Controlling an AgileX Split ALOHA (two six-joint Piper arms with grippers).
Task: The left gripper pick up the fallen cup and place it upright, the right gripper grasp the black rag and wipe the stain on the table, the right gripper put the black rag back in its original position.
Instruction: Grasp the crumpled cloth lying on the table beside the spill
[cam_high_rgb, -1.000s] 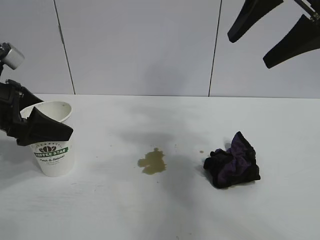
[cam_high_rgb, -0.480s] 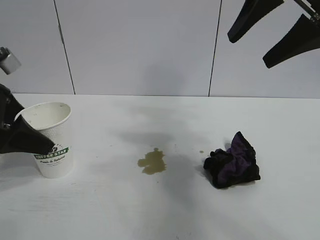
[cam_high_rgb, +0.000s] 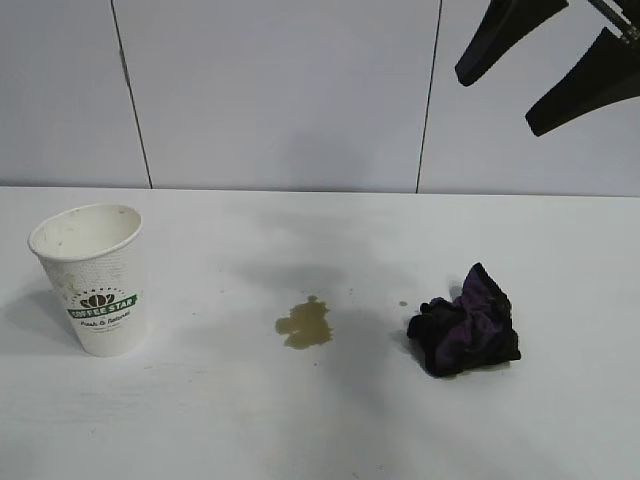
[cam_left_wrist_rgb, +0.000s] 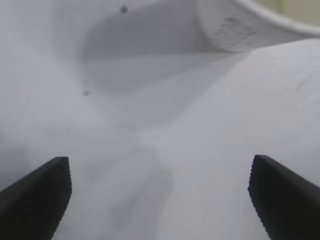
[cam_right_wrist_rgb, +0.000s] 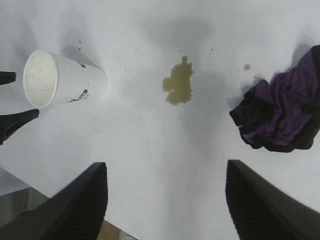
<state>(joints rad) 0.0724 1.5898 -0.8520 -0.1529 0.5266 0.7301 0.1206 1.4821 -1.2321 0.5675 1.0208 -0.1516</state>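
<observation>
Cup (cam_high_rgb: 93, 277) upright, well left of stain (cam_high_rgb: 305, 323); rag (cam_high_rgb: 464, 322) right of stain on worktop (cam_high_rgb: 300, 420), likely soft, light, best pinched at its bunched top; left tool (cam_left_wrist_rgb: 160, 195) and right tool (cam_right_wrist_rgb: 165, 200) spread wide, both empty.

Left tool (cam_left_wrist_rgb: 160, 200) low, fingers spread wide. Right tool (cam_high_rgb: 545, 65) raised high, fingers apart.

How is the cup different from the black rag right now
The cup is white, rigid and stands upright with its mouth open upward; the black rag is dark black and purple, soft and lies bunched. The cup is taller. Both rest on the table, ungripped, flanking the stain.
</observation>
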